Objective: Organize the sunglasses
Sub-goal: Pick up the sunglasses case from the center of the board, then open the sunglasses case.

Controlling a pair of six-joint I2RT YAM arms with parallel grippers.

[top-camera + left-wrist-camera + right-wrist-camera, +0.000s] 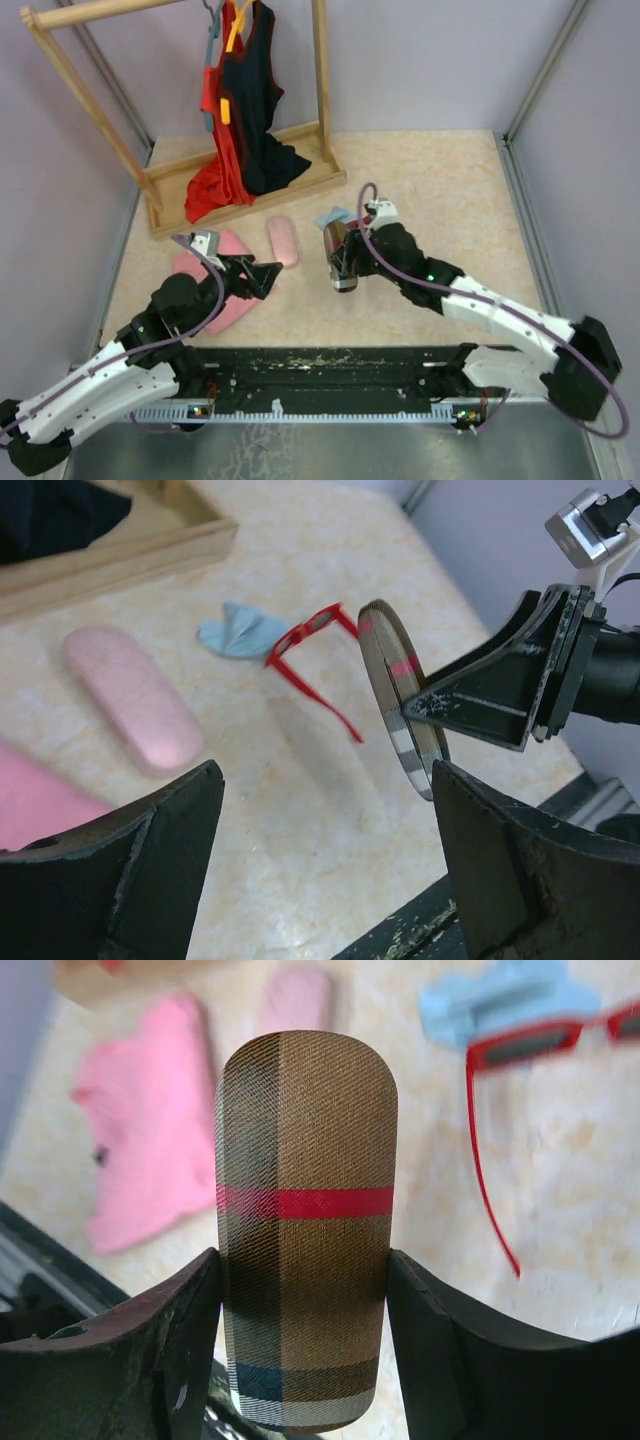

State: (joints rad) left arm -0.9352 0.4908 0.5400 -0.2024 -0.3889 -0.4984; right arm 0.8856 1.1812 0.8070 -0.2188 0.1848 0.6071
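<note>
Right wrist view: right end effector (302,1265) clamps brown plaid oval case w/ red stripe (305,1130) upright, centre, prob. to present it for loading. Red plastic sunglasses (522,1044) lie upper right on desk (585,1220). Left end effector (325,775) wide open, empty.

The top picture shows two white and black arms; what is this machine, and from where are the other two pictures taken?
This is a robot: a left arm and a right arm, fixed at the near edge of a table. The top picture is from a camera above them; the other two come from cameras on the left and right wrists. The right claw grips a brown plaid glasses case. The left claw is open and empty. On the table lie red sunglasses, a light blue cloth, a pink case and a pink fabric piece.
</note>
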